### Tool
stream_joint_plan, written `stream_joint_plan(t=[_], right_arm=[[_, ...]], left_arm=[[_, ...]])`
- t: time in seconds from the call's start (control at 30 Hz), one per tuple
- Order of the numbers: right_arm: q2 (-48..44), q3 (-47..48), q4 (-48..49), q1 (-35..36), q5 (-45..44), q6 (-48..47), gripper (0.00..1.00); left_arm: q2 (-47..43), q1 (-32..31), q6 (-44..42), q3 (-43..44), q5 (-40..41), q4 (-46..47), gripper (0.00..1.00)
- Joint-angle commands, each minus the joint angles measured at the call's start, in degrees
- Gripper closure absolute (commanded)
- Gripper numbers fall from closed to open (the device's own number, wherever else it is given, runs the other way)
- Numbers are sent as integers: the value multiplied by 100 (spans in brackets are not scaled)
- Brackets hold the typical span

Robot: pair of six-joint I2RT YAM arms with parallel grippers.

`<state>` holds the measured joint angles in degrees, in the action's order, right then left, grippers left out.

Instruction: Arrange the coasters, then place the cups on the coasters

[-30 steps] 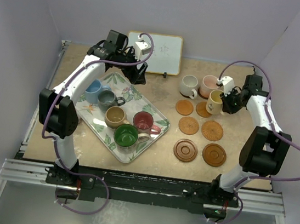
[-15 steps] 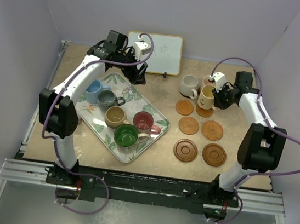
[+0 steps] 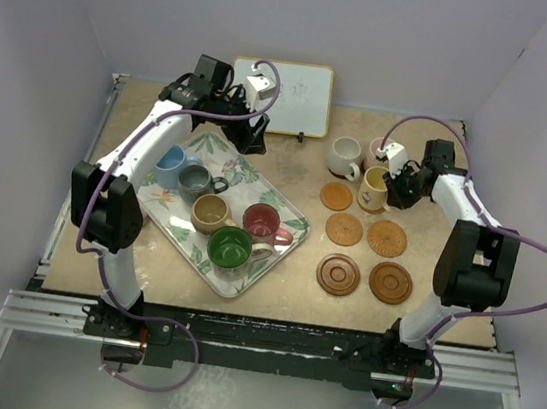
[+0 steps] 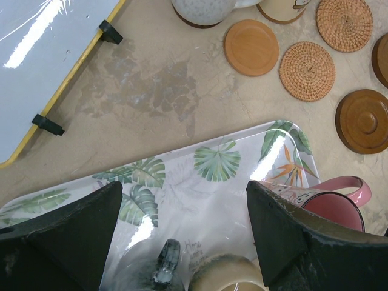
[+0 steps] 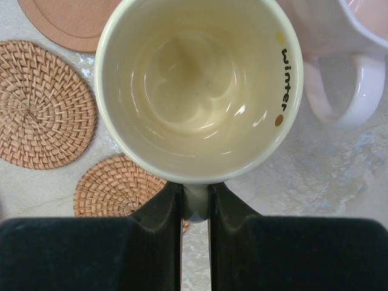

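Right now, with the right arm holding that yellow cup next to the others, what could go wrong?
1. The right end effector pinches only the thin handle of the yellow cup, so the cup could pivot or slip in the grip.
2. The pink cup sits very close beside it, so a sideways move might knock it.

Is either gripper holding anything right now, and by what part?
The right gripper is shut on the yellow cup, pinching its handle. The left gripper is open and holds nothing.
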<state>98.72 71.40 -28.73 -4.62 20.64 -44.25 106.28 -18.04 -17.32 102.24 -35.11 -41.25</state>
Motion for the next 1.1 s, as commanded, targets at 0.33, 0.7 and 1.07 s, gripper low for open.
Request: stream_joint_plan(t=[0.33,0.7,1.07], right_arm=[[-292,-349,206,-127,-124,-341,100],[-400,-521,220,-332,-288,-550,100],[-72,-153,129,-338,-293,-394,100]], left_arm=[[-191,36,-148,14,-66,113,20],[-251,33,-153,-46,-72,113,20],[-271,36,-157,-40,-51,102,20]])
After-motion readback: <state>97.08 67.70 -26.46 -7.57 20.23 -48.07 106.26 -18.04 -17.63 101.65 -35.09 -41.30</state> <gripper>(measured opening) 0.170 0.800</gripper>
